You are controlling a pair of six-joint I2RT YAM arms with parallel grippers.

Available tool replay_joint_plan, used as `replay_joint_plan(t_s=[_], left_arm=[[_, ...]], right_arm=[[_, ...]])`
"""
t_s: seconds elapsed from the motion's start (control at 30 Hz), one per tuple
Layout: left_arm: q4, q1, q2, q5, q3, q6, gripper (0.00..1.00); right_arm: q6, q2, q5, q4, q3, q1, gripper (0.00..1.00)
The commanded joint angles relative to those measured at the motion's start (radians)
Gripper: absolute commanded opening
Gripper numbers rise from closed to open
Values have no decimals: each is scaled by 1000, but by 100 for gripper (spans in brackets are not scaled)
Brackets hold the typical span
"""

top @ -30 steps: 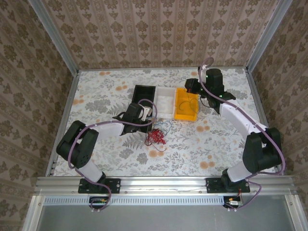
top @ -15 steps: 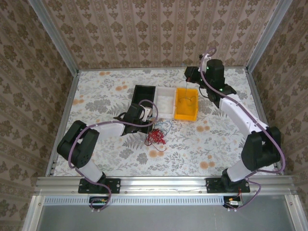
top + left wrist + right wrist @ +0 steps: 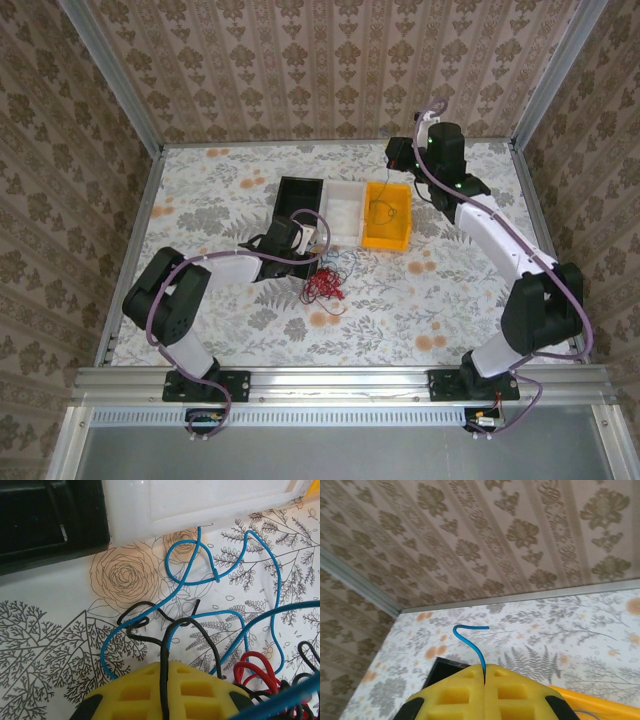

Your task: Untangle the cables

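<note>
The cables (image 3: 322, 284) lie in a red-and-black tangle mid-table (image 3: 450, 300), with bare cloth around them. The left wrist view adds blue strands (image 3: 200, 580) and the left gripper (image 3: 164, 667) pinched on a black wire (image 3: 163, 650). Farther off, above the yellow bin (image 3: 388, 243) near the back wall (image 3: 330, 70), the right gripper (image 3: 484, 672) clamps a blue wire (image 3: 470, 626).

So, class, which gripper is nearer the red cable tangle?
Left. The left gripper sits at the far edge of the red cable tangle, shut on a black wire. The right gripper is raised near the far end of the yellow bin, holding a blue wire.
</note>
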Motion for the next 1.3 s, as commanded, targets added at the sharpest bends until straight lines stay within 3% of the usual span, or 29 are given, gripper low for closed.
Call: replay_joint_plan(t_s=[0.0,0.2,0.43,0.73,1.27], left_arm=[[-14,-6,-2,-4,11,25,0],[-15,-6,-2,-10,11,21,0],[-15,-6,-4,-13,6,20,0],[-22,-6,13,-9,16,19,0],[-22,-8,2,-17,11,20,0]], right_arm=[[-52,43,106,-30,-12,5,0],[-62,102,143,-55,-25,7,0],[-95,123,307,-122,-72,8,0],[-132,188,148,-174,-94,27,0],[-100,315,147,-365,9,43,0]])
